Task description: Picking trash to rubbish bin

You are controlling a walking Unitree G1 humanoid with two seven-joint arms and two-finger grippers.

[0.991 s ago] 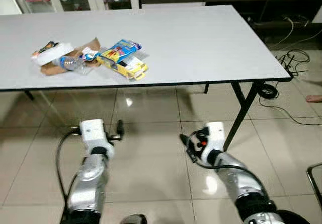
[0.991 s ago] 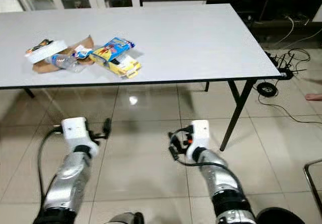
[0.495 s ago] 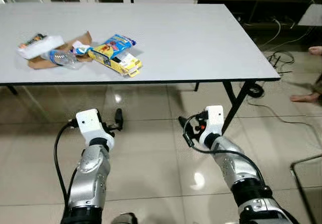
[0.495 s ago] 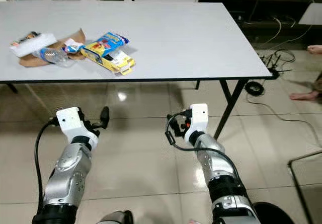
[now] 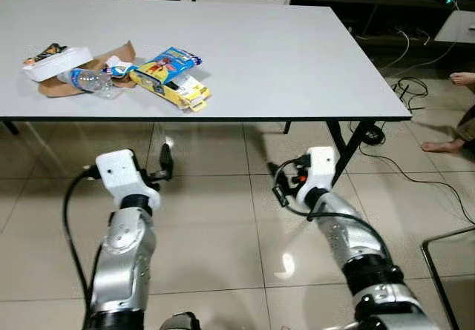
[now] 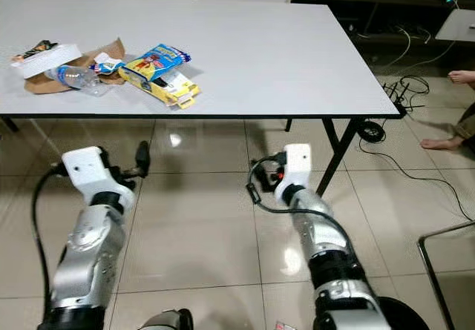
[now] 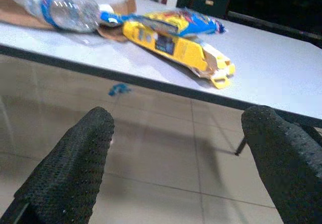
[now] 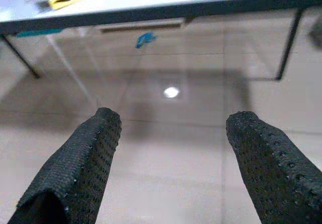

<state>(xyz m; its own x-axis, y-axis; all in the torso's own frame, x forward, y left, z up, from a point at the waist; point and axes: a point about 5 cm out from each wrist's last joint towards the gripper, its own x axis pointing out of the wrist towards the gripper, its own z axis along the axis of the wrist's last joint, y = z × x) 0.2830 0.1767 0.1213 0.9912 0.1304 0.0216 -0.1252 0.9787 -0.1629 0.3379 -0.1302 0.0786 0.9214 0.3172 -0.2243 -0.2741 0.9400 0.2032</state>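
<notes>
Black left tool [image 7: 178,158] spread wide, empty | right tool [image 8: 173,158] spread wide, empty | below table [image 5: 297,63] edge

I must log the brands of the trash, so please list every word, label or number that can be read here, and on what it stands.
None can be read.
Yellow box: print too blurred.
Blue and yellow snack bag: coloured print, no legible words.
Plastic bottle: blue label, too small to read.

Can't read any text from here. The yellow box [image 7: 176,50] and blue snack bag [image 7: 186,22] on the table [image 5: 297,55] at my 11 o'clock have print, but it's too blurry to make out.
</notes>
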